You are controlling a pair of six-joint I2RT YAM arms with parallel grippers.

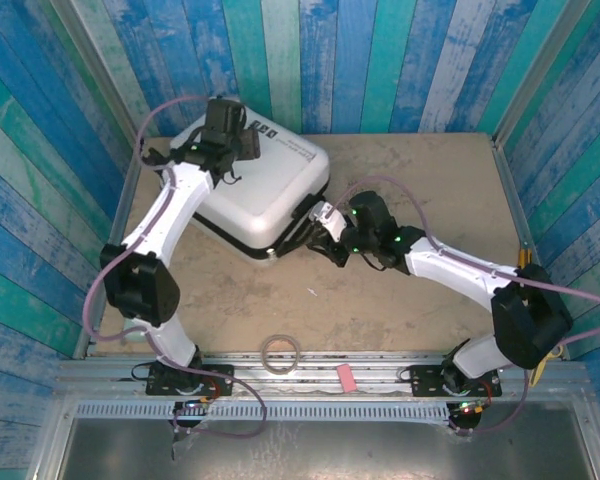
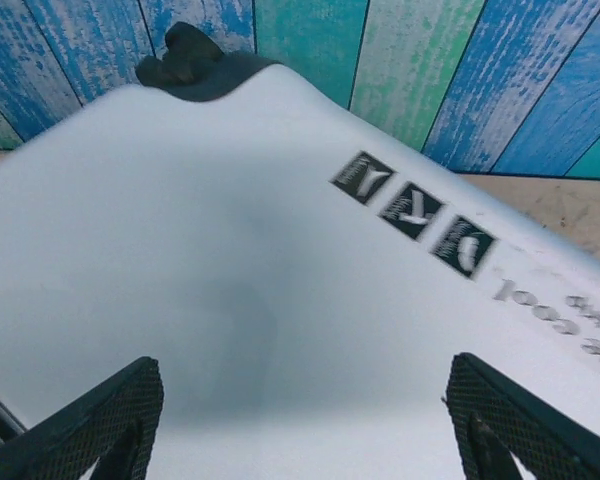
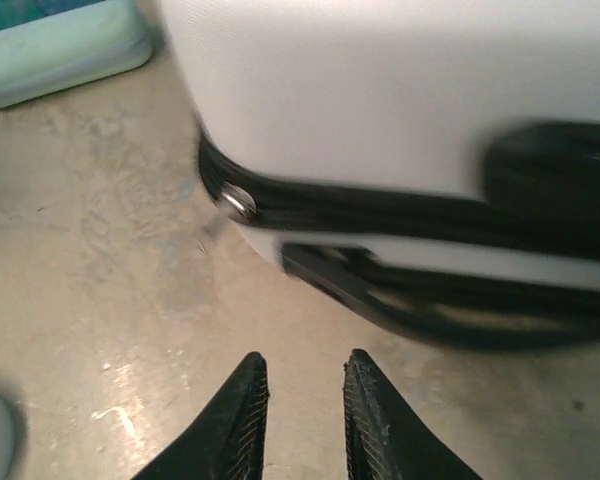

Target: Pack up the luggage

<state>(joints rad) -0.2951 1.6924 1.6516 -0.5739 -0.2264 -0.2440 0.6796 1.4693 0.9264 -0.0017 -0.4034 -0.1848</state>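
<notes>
The counter [image 1: 420, 170] is a tan board with striped blue and green walls around it. On its far left part lies the luggage [image 1: 270, 190], a white hard suitcase. It lies flat with the shell closed, and one corner points toward the middle of the counter. A black zipper band [image 3: 380, 215] runs around its side, and a small metal pull [image 3: 237, 203] hangs at the corner. Under the band a black strap [image 3: 400, 305] sticks out near the counter surface, but the picture is blurred there.

The left arm [image 1: 165, 215] reaches from its base up to the far side of the luggage. The left claw [image 2: 305, 365] is just above the white shell, released, with its fingers [image 2: 110, 420] wide apart and nothing between them. The right arm [image 1: 450, 265] bends across the counter toward the near corner of the luggage. The right claw [image 3: 302, 365] is low over the bare counter, just before that corner. Its fingers [image 3: 242, 420] have only a narrow gap between them and grasp nothing.

A black wheel [image 2: 185, 60] shows at the far corner of the shell. A pale ring [image 1: 279, 350] lies at the near edge of the counter, between the two arm bases. A small pink piece [image 1: 346, 377] rests on the metal rail beside it. Three small black label marks [image 2: 412, 210] sit in a row on the shell.
</notes>
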